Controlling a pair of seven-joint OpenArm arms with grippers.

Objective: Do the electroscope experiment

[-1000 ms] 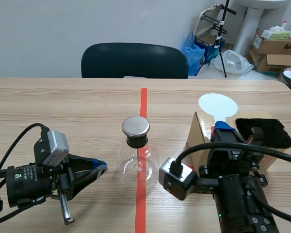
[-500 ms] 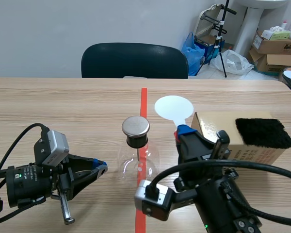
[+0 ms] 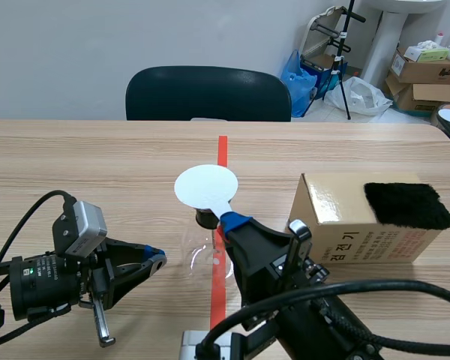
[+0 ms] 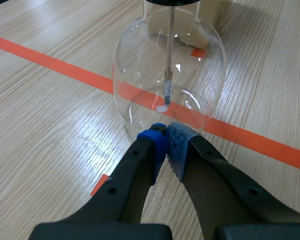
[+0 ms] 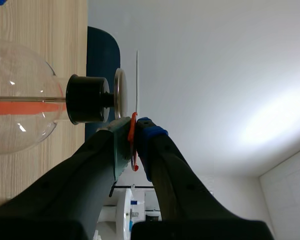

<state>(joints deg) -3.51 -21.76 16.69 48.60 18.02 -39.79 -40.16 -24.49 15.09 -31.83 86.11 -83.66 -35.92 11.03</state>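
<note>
Disc (image 3: 205, 186) pinched in right gripper (image 3: 229, 220) swings left from box (image 3: 337, 217) to just over the cap (image 5: 119, 95) of the electroscope (image 3: 197, 253), ready for testing; left gripper (image 4: 166, 137) sits closed, empty.

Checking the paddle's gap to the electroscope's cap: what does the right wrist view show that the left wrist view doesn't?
Right wrist only: the metal cap and the white paddle edge-on, a narrow gap from the cap, held in the right tool. Left wrist only: the left tool, shut, tips by the glass flask's wall; the foil leaf inside. Both: the flask and the orange tape under it.
</note>
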